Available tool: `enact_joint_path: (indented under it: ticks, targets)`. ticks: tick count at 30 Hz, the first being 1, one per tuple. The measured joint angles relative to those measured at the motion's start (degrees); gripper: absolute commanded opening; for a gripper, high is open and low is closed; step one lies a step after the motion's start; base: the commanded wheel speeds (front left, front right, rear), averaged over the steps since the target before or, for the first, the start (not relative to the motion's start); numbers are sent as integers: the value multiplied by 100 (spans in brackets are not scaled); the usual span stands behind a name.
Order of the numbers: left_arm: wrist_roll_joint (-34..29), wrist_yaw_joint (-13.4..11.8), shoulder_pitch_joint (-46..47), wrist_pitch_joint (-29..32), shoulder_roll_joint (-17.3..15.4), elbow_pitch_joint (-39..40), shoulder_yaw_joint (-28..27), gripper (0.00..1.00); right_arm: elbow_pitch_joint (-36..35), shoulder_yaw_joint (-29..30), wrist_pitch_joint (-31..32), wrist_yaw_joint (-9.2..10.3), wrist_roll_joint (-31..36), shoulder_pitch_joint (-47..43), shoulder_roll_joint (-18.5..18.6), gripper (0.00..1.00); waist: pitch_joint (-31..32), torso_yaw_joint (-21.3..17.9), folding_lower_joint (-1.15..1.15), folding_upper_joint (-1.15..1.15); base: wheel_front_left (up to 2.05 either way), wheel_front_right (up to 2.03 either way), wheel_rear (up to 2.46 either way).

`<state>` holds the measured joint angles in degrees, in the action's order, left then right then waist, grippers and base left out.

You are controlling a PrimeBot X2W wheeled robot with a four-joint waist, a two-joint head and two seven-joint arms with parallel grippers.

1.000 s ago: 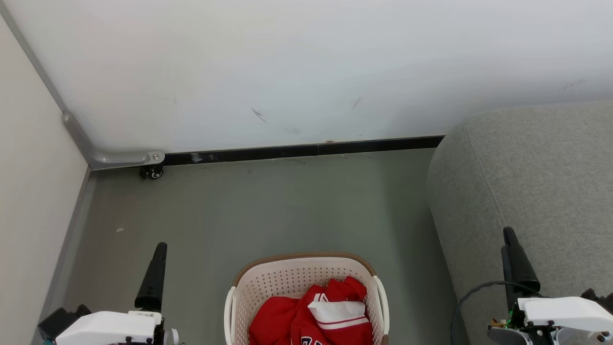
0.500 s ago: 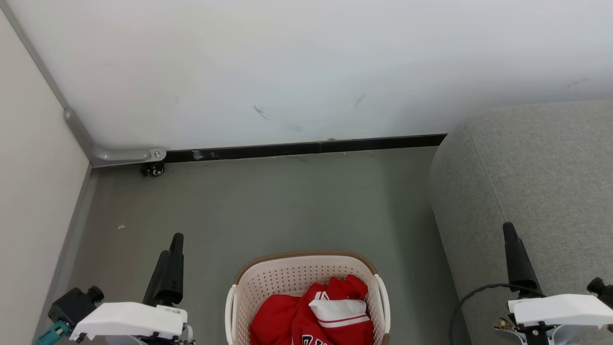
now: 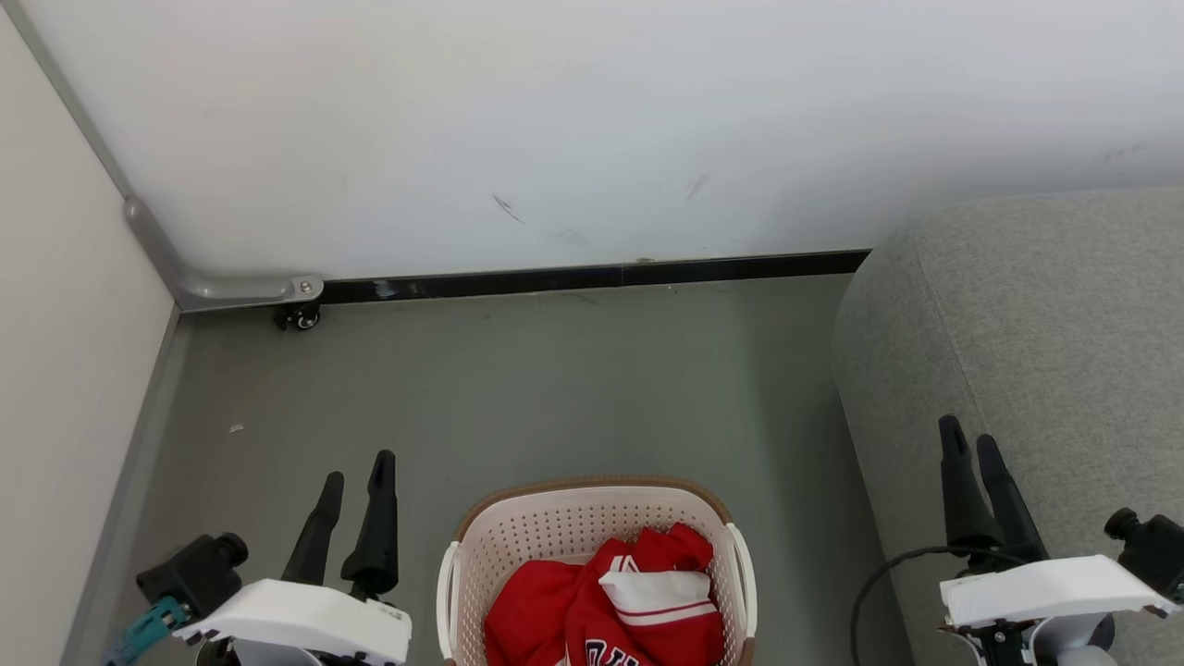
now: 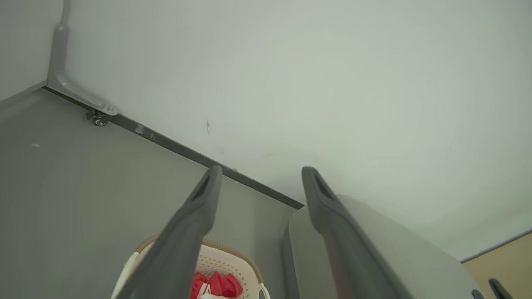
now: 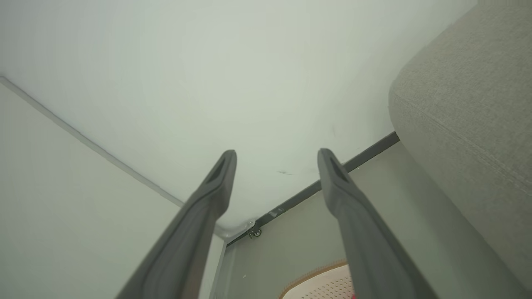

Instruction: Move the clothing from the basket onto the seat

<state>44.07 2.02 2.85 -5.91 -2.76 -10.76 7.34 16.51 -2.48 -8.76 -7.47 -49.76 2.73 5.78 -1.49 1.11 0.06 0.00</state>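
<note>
The cream basket (image 3: 518, 546) with its brown rim stands on the floor at the bottom centre of the head view, and the red clothing (image 3: 601, 610) with white striped trim lies bunched inside it. The grey seat (image 3: 1045, 324) fills the right side. My left gripper (image 3: 356, 467) hovers open to the left of the basket, nothing between its fingers. My right gripper (image 3: 969, 433) is open over the seat's front edge, empty. The left wrist view shows my left gripper (image 4: 259, 172), the basket (image 4: 232, 265), the clothing (image 4: 216, 284) and the seat (image 4: 374, 249). The right wrist view shows my right gripper (image 5: 276, 154) and the seat (image 5: 465, 116).
A white wall (image 3: 592, 129) with a black baseboard (image 3: 601, 275) closes the back. A pale panel (image 3: 55, 324) on a small caster (image 3: 298, 318) bounds the left. Grey floor (image 3: 555, 379) lies between the basket and the wall.
Both grippers have turned, so each now shows two separate fingers instead of one. The left gripper has moved right, toward the basket. The camera has shifted slightly.
</note>
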Motion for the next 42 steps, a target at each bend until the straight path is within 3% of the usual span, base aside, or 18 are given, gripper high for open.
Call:
enact_joint_path:
  ticks: [18,42]
  targets:
    - [-1842,-326,7,-382,-36,-212,343,100,225,86,-191,0,1963,5,-153,100,-66,46,-3,0,0,0,0]
    - [-3720,-715,101,-831,-54,-502,534,100,526,296,-316,-1,4088,204,-290,100,-126,72,-3,0,0,0,0]
